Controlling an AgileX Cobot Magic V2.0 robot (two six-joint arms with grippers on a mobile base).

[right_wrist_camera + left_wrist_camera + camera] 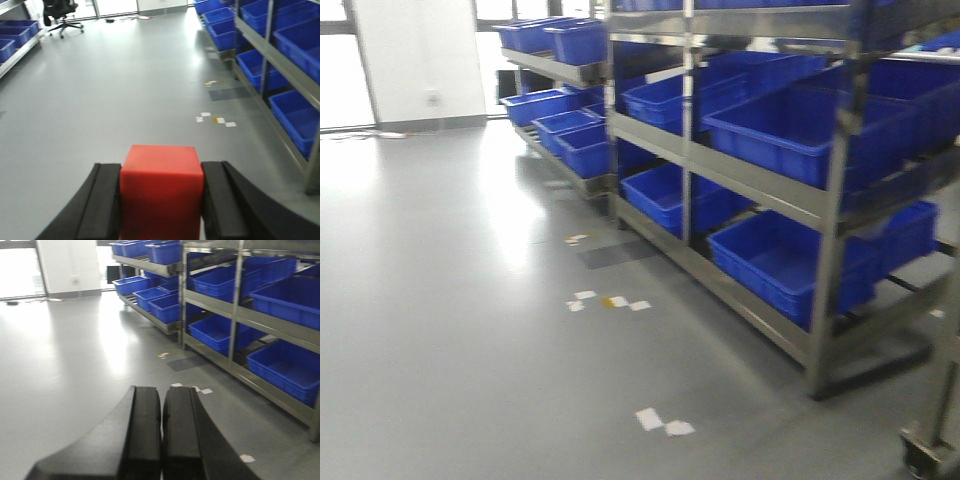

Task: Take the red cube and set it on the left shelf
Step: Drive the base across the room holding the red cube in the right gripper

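Note:
In the right wrist view the red cube (161, 185) sits squeezed between the two black fingers of my right gripper (161, 167), which is shut on it and held above the grey floor. My left gripper (161, 390) is shut with nothing in it, its fingers pressed together over the floor. A long steel rack lined with deep-blue crates (790, 130) runs along the right of the front view and also shows as the steel rack (240, 315) in the left wrist view. Another shelf with blue crates (12, 37) stands at the far left of the right wrist view. I cannot tell which one is the left shelf.
The grey floor (450, 300) carries white and yellow tape marks (610, 301). A black office chair (60, 12) stands at the far end of the room. A caster wheel (920, 455) sits at the lower right of the front view.

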